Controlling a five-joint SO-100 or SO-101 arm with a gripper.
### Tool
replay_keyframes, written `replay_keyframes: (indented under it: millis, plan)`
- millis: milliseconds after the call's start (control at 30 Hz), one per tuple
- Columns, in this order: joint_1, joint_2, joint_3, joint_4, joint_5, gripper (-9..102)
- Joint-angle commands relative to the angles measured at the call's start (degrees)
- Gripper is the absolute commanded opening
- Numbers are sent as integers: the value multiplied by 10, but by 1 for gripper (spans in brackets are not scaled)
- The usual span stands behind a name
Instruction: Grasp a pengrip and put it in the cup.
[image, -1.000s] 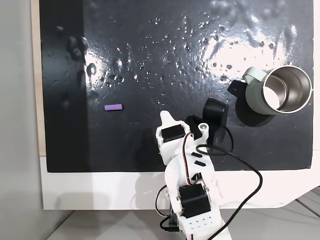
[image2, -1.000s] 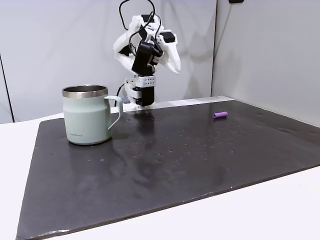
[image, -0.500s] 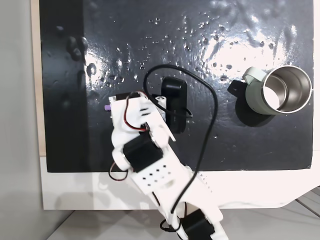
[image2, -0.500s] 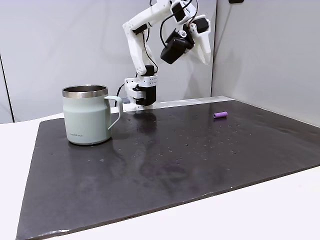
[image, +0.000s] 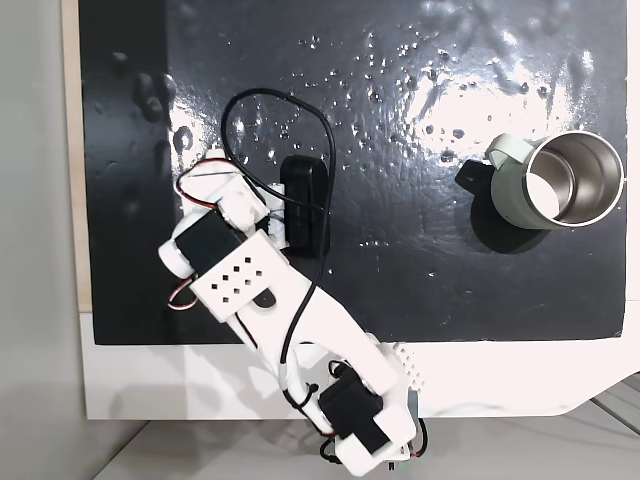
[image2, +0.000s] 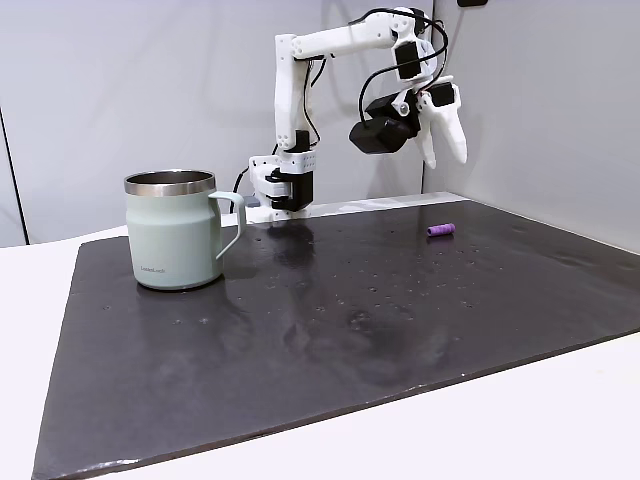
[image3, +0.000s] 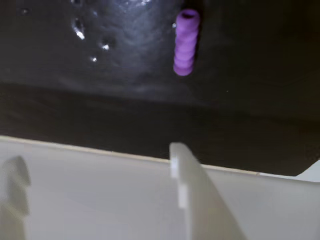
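Top-down fixed view, left to right: black glossy mat (image: 130, 120) covers most of the frame, pale table edge (image: 150, 380) below it. White arm (image: 290, 320) rises from the bottom centre toward the left-centre, its wrist block over the spot where the pengrip would be, so the pengrip is hidden there. The cup (image: 560, 180) stands at the right edge, upper half, steel interior facing up, handle pointing to upper left, well apart from the arm. Side fixed view: cup (image2: 172, 230) stands left of centre on the mat (image2: 330, 330), handle to the right; arm base (image2: 283, 185) sits behind it at centre, with the arm reaching up and right; gripper (image2: 445, 158) hangs in the upper right, pointing down, above the mat and clear of it. Pengrip (image2: 440, 230) lies flat on the mat right of centre, below and just under the gripper, not touched. Wrist view: pengrip (image3: 186, 42) lies at top centre on the dark mat, purple, ribbed, lengthwise up-down in frame; one white finger (image3: 197, 200) comes in from the bottom centre, its tip short of the tube, and a blurred white part sits at lower left. Fingers hold nothing; they stand about two-thirds open and are still opening.
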Motion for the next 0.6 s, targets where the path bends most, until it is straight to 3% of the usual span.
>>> replay_keyframes:
  millis: [0, 567]
  plan:
    - [-15, -15, 4, 4, 15, 29]
    - [-17, -190, -47, -4, 61, 27]
